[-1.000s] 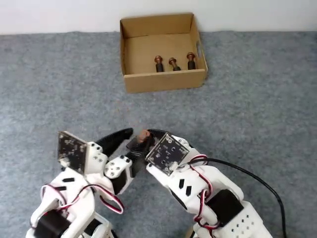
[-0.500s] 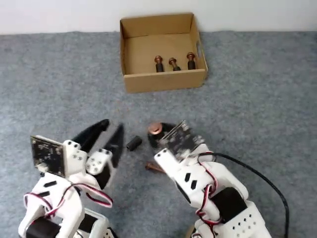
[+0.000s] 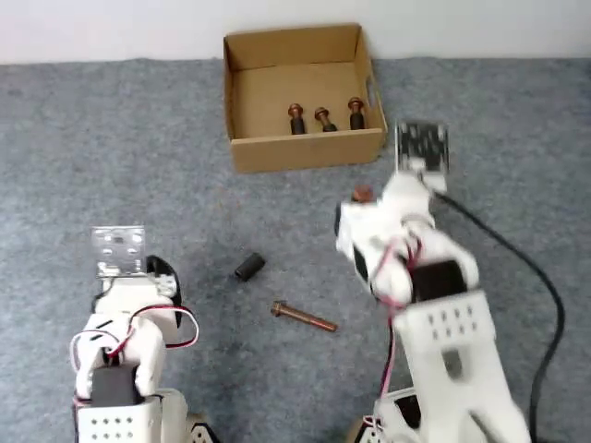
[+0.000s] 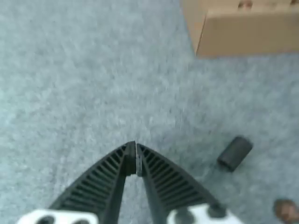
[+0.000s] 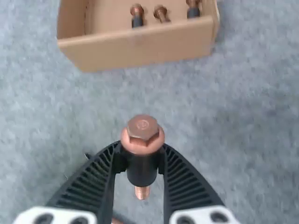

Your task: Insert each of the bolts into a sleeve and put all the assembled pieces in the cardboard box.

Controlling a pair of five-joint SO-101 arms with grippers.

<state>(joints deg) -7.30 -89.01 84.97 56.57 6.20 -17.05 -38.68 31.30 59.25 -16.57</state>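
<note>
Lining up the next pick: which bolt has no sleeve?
The bolt lying on the carpet by the loose sleeve; those in the box and the right gripper are sleeved.

I see a tan cardboard box (image 3: 242, 152) at upper centre on mottled grey carpet (image 3: 111, 166); the three assembled pieces (image 3: 323, 117) inside are copper over black. Mid-frame, the loose sleeve (image 3: 248, 268) is black and the loose bolt (image 3: 303, 316) copper. My right gripper (image 5: 141, 151) is black and ribbed around a copper-headed, black-collared sleeved bolt (image 5: 142, 133).
</note>
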